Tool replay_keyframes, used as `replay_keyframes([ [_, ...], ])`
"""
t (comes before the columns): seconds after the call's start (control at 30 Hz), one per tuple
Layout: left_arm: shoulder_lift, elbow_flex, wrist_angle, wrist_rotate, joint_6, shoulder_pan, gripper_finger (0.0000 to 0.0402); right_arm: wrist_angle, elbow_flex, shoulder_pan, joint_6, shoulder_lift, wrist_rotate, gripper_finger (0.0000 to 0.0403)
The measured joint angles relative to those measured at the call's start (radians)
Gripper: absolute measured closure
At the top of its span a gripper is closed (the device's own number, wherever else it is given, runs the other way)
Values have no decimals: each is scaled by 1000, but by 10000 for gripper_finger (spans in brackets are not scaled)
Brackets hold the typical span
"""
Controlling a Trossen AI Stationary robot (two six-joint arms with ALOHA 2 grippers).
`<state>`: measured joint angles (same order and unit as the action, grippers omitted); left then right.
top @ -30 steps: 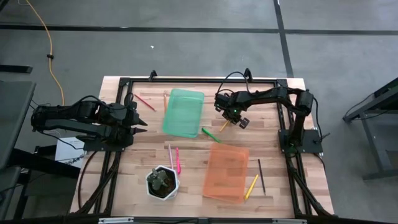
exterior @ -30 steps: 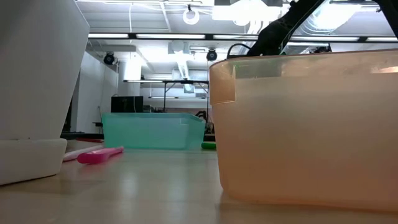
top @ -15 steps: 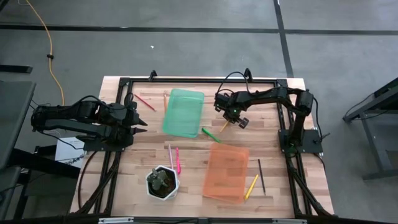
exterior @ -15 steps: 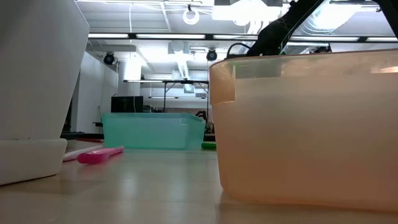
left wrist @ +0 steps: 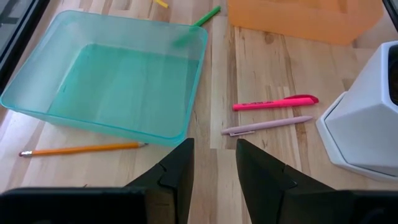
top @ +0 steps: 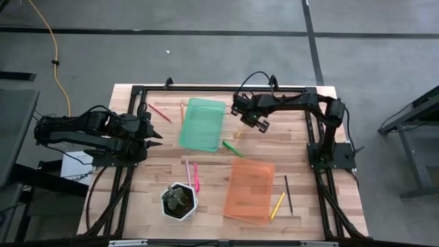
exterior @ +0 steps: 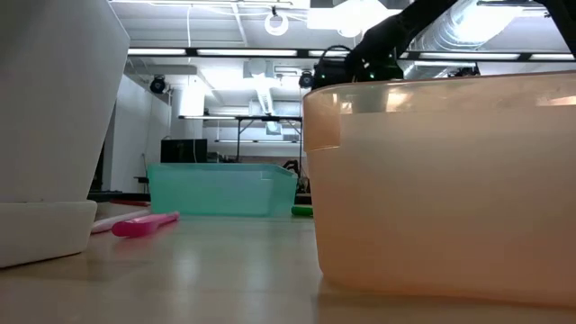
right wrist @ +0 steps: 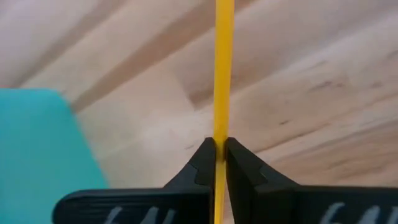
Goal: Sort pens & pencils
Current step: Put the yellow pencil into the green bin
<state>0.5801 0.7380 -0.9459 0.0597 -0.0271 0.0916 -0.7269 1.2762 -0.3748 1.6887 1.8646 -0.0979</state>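
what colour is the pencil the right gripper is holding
Yellow; the pencil, pinched in the right gripper, shows best in the right wrist view.

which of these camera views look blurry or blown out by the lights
Right wrist view: the table and green tray are smeared with blur; the yellow pencil stays fairly sharp. Low view: the ceiling lights are blown out, and the close orange tray looks soft. High view: evenly lit.

Yellow pencil (right wrist: 223, 74), translucent green tray (top: 202, 123), orange tray (top: 250, 190)
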Motion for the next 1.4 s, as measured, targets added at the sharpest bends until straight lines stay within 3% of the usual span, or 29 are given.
replay_keyframes([
  [0.57, 0, 0, 0, 0, 23, 0, 293, -160, 218, 13, -227, -3, -61, 400],
  [0.93, 0, 0, 0, 0, 23, 0, 293, -165, 324, 71, -303, -3, -91, 400],
  [1.13, 0, 0, 0, 0, 22, 0, 293, -117, 329, 108, -305, -3, -102, 400],
  [1.4, 0, 0, 0, 0, 22, 0, 293, 70, 329, 139, -301, 42, -111, 400],
])
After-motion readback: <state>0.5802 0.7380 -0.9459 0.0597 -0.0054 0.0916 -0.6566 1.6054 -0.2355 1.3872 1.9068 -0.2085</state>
